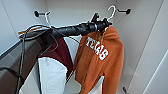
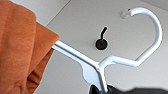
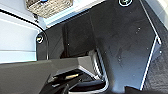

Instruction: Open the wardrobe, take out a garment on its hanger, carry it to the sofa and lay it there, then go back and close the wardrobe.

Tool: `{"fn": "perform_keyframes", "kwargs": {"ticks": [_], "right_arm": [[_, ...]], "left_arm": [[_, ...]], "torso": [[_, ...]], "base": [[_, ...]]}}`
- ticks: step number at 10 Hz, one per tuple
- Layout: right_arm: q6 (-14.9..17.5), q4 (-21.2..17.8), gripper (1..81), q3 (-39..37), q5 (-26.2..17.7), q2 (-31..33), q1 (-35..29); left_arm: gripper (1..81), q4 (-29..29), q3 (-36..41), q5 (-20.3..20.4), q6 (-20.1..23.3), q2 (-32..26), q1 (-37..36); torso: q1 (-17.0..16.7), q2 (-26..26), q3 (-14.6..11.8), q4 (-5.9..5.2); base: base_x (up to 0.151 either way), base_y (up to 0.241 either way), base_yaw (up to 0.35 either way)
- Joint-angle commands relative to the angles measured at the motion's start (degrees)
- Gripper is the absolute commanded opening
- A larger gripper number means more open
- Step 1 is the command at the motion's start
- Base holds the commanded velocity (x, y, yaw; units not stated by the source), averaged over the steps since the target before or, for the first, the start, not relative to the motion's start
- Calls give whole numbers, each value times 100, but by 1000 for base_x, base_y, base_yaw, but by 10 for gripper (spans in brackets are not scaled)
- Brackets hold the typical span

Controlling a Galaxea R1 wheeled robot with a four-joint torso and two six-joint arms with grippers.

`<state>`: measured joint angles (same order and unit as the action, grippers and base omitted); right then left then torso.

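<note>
White block letters reading "TEXAS" run slantwise across the chest of the orange garment [image 1: 100, 57].

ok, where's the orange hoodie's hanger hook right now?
Head view: the hanger is off the black hook, just left of it inside the wardrobe, with the left gripper at its neck.

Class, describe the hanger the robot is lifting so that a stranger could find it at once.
Look inside the open white wardrobe, along its back wall with black hooks. The left gripper grasps the thin white plastic hanger near its neck; its curved hook is off the right-hand black hook. Unlike the neighbouring hanger with a maroon-and-white garment, it carries the burnt-orange "TEXAS" hooded sweatshirt.
</note>
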<state>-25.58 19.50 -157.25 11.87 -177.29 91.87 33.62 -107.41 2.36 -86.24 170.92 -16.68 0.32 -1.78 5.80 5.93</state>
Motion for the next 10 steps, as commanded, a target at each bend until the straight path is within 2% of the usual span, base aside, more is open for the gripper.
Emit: {"fn": "perform_keyframes", "kwargs": {"ticks": [1,4,8,9,10], "right_arm": [[9,1,811,37,-247,-11,-146],[53,27,811,37,-169,-11,-120],[61,36,811,37,-133,-11,-111],[61,36,811,37,-133,-11,-111],[61,36,811,37,-133,-11,-111]], "left_arm": [[10,118,887,168,142,-216,-1132],[10,153,1510,212,169,-321,-903],[10,171,1696,546,204,-672,-745],[10,171,1757,546,204,-760,-745],[10,171,1794,546,204,-857,-745]], "torso": [[0,0,0,0],[0,0,0,0],[-2,0,0,0],[0,0,-150,0],[0,0,-9,0]], "base": [[0,0,0],[0,0,0],[0,0,0],[0,0,0],[0,0,0]]}}
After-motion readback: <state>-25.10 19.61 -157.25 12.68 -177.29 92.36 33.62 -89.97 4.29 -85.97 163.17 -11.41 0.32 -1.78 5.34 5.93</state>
